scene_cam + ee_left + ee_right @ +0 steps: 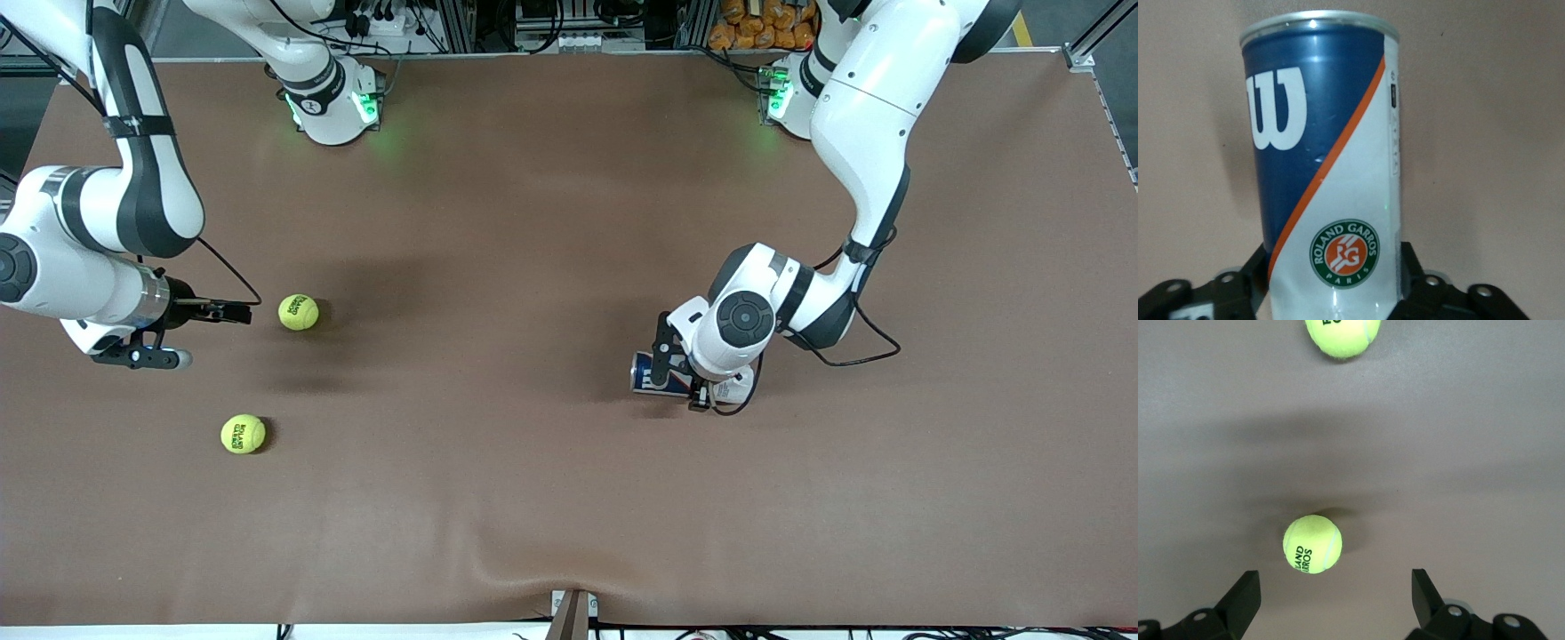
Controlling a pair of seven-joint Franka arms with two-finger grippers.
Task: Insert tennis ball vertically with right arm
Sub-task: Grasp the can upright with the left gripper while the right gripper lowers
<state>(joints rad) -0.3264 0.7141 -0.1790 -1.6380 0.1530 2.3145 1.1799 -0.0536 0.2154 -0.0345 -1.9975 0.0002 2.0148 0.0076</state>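
Two yellow-green tennis balls lie on the brown table toward the right arm's end: one [298,312] farther from the front camera and one [243,434] nearer. My right gripper [200,336] is open and empty above the table beside them. In the right wrist view one ball [1312,544] lies just ahead of the open right gripper [1335,587], and the other ball [1341,337] is farther off. My left gripper [680,378] is shut on a blue, white and orange tennis ball can [653,373], held low over the table. The left wrist view shows the can [1325,167] between the left gripper's fingers [1411,267].
The brown table [533,222] is bare between the two arms except for the tennis balls. Both arm bases stand along its edge farthest from the front camera. A small bracket [573,613] sits at the edge nearest the camera.
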